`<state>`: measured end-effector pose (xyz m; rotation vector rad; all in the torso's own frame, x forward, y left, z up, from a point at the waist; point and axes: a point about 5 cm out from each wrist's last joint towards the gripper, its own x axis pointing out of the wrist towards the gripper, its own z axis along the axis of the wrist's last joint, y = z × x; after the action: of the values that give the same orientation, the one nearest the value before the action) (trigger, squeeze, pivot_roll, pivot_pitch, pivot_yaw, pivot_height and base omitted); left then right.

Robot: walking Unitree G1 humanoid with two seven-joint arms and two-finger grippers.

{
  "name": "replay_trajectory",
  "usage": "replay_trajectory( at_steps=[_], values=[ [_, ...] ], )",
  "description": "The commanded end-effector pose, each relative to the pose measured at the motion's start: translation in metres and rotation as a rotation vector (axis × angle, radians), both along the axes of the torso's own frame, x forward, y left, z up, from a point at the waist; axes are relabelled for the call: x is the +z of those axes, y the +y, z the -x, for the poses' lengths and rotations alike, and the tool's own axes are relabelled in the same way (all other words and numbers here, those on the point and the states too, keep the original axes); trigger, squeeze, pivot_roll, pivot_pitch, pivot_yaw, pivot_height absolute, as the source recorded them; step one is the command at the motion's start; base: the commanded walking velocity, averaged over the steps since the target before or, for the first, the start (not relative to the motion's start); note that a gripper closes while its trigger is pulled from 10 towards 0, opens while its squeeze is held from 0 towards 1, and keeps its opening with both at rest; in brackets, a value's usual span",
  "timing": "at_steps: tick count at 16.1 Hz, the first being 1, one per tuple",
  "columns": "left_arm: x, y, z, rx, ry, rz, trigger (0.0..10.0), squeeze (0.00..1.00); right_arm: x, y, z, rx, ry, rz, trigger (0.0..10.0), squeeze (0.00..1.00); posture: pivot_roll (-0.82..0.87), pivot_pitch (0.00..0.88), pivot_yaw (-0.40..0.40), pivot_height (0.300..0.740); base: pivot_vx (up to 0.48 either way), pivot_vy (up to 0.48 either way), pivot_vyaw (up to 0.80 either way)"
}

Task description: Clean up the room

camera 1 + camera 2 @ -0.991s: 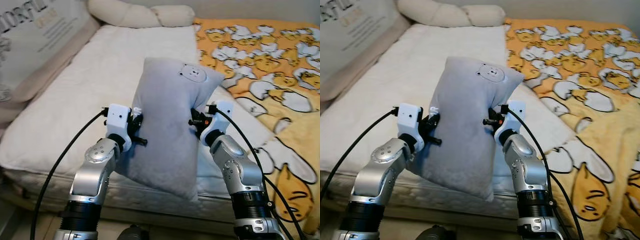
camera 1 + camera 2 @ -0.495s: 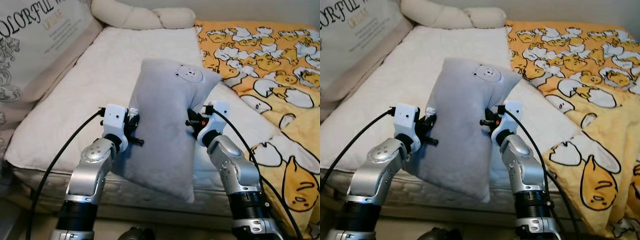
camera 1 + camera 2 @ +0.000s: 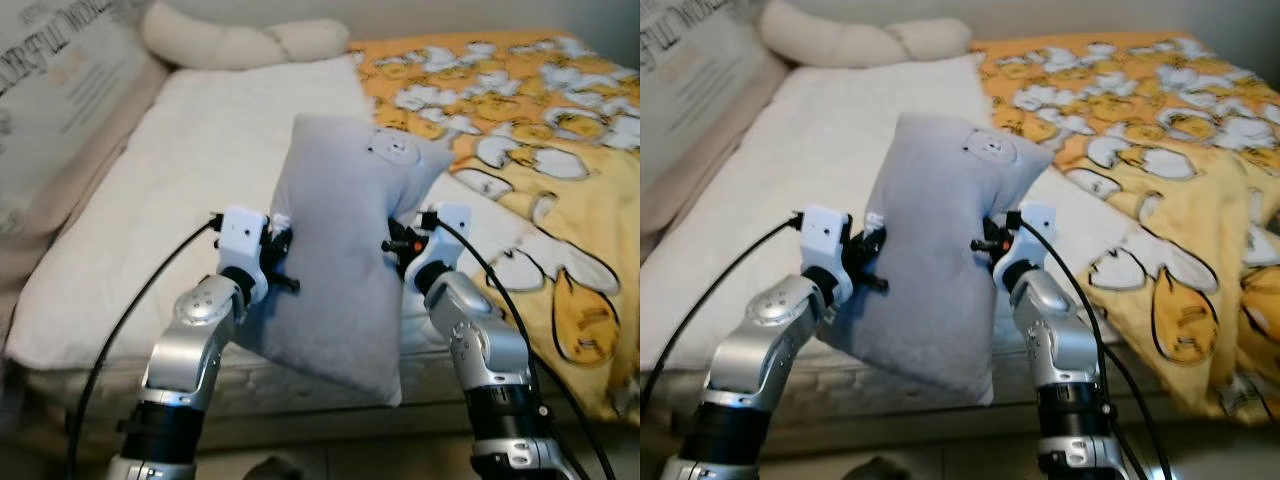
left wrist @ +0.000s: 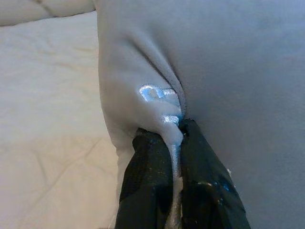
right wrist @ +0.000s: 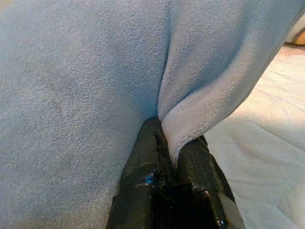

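Bear-face pillow (image 3: 340, 250), partly legible writing on the large pillow at the left.

Light: soft, even, indoor; no glare.
Shadows: faint under the pillow (image 3: 345, 260) on the bed (image 3: 150, 200); darker below the mattress edge.
Blur: head views smeared, worst at the left edge and the blanket (image 3: 1160, 200).
Wrist views: sharp on fabric up close; black fingers (image 4: 147, 186) dim.

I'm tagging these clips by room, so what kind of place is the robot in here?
Most likely a bedroom. A bed with a white mattress lies ahead, a yellow cartoon-print blanket spread over its right side and a cream bolster at the far end. Both hands hold a grey pillow above it.
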<state>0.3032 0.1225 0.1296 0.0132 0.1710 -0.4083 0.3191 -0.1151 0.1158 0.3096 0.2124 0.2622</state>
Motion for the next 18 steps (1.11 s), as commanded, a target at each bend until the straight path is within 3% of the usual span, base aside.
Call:
replay_trajectory(
  at_steps=[1,18],
  values=[
    [0.005,0.0024,-0.0001,-0.008,-0.02,-0.003,10.0,0.0,0.0088,0.0134,-0.0007,0.039,-0.039,-0.02,10.0,0.0,0.06,0.0,0.076,0.74,0.0,0.311,0.0],
    [0.0035,0.0045,-0.0005,0.007,-0.011,-0.016,10.0,0.0,0.0099,0.0176,-0.0051,0.053,-0.037,-0.005,10.0,0.0,0.07,0.0,0.066,0.74,0.0,0.308,0.0]
  ],
)
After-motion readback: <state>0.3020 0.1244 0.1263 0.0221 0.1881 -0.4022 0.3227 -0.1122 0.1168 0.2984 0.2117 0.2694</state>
